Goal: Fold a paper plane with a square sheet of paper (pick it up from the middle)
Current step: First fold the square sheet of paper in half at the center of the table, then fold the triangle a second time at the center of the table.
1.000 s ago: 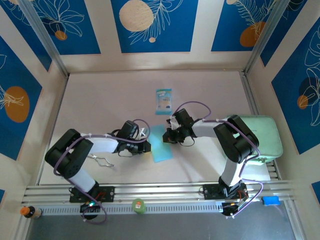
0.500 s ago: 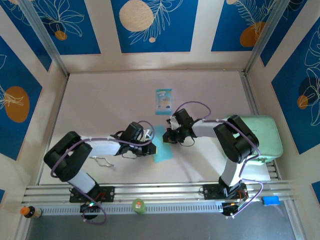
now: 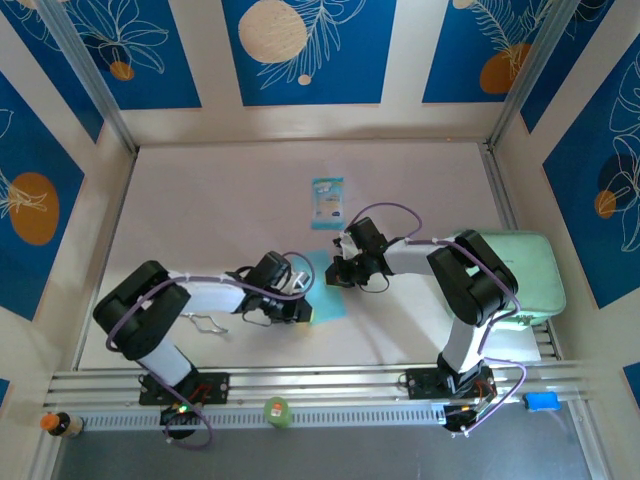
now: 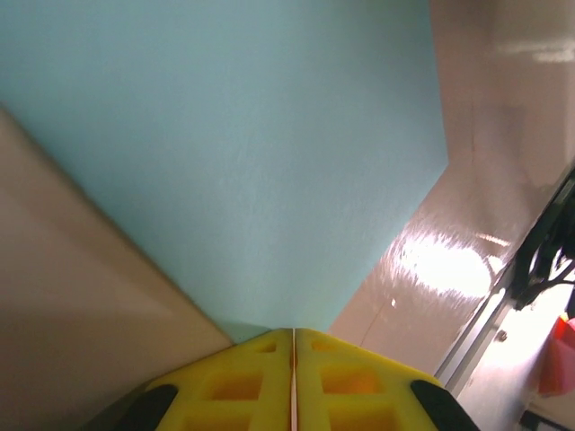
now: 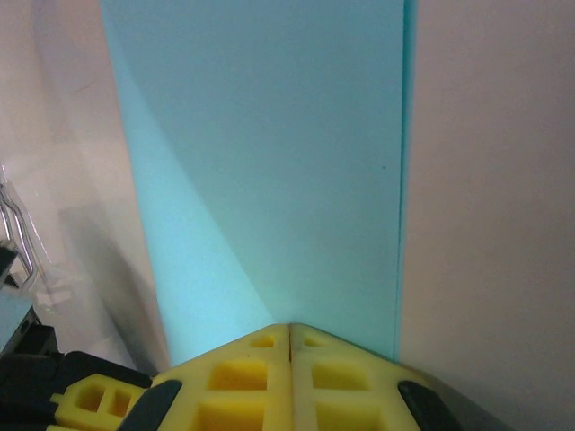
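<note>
The square sheet of paper lies on the table as a light-blue folded strip between my two grippers. My left gripper is slightly open, its yellow fingertips resting at the strip's near left corner. In the left wrist view that paper spreads out from the slightly open left gripper. My right gripper is shut and sits on the strip's right edge. The right wrist view has the paper, with a diagonal shadow edge, running away from the closed right gripper.
A small teal-and-white packet lies beyond the paper. A pale green pad sits at the right edge. A bent wire clip lies inside the bend of the left arm. On the front rail are a green cap and a blue block.
My left gripper has slid toward the near edge and slightly right along the paper's left side. The right gripper has stayed put.
</note>
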You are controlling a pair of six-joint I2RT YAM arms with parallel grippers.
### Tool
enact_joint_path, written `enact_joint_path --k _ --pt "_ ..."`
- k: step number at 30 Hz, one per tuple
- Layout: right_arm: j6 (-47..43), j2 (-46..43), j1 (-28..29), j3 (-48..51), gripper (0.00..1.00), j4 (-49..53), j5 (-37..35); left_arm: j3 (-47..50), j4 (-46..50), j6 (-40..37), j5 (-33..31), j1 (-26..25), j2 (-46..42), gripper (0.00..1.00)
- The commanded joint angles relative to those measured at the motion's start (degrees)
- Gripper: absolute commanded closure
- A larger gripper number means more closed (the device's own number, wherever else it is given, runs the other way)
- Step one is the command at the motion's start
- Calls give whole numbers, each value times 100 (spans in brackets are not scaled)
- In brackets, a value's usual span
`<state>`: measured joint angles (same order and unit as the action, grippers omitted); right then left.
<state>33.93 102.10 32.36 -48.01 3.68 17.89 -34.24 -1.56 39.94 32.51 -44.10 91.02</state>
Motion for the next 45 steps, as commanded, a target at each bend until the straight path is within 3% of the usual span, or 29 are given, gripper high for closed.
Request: enact_joint_path --k 1,8,11,15,19,27,34,45 --pt "26 114 16 177 100 616 -516 -180 735 -473 -130 -167 -264 89" --pt "-174 -209 51 -22 98 505 -2 -564 1277 -407 -1246 -129 -1107 90" --pt "-106 -647 51 -173 84 572 184 -611 1073 72 -1364 333 -1420 91" --pt "116 -1296 -9 -271 67 994 -227 -723 35 747 -733 1088 -1272 90" --pt "346 -1813 -265 2 65 1322 -388 -1321 -1 668 -555 1357 -536 90" --pt "1088 -2440 -385 1026 64 803 236 -2083 -239 525 -193 1512 849 89" --pt "1326 -2290 -182 1317 63 679 312 -2419 -270 313 165 1693 1595 89" --pt "1401 -1928 29 1377 62 649 465 -1954 -541 252 -8 1747 1966 89"
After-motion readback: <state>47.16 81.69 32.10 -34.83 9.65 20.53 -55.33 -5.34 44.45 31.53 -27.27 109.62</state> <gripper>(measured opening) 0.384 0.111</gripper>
